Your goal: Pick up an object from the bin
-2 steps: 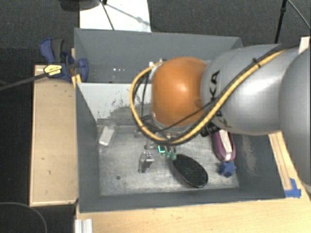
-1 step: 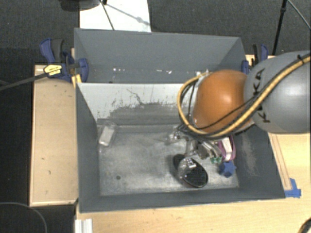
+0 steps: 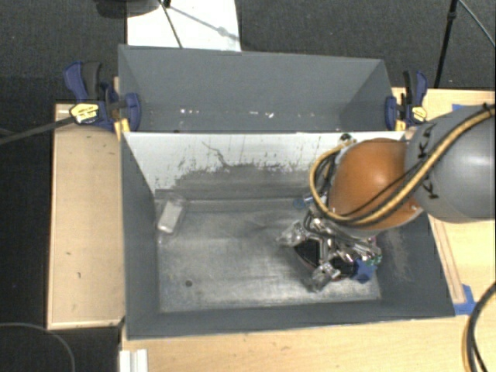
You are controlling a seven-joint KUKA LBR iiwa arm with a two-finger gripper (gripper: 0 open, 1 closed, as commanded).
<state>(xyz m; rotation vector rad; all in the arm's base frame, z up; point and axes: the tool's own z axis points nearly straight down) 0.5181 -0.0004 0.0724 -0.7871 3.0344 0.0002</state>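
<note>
Orange wrist cover (image 3: 372, 180) sits over pincer (image 3: 332, 260), down at bin (image 3: 232, 270) floor, lower right; open or closed, can't tell. Pale block (image 3: 169, 215) lies well left, long axis near-vertical in frame.

Whatever lies under the claw (image 3: 332, 268) is indistinct.

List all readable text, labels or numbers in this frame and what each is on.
"K": black lettering on the grey arm; the letters after it are too blurred to read.
None on the bin.
None legible on the clear tube or the small parts under the gripper.
</note>
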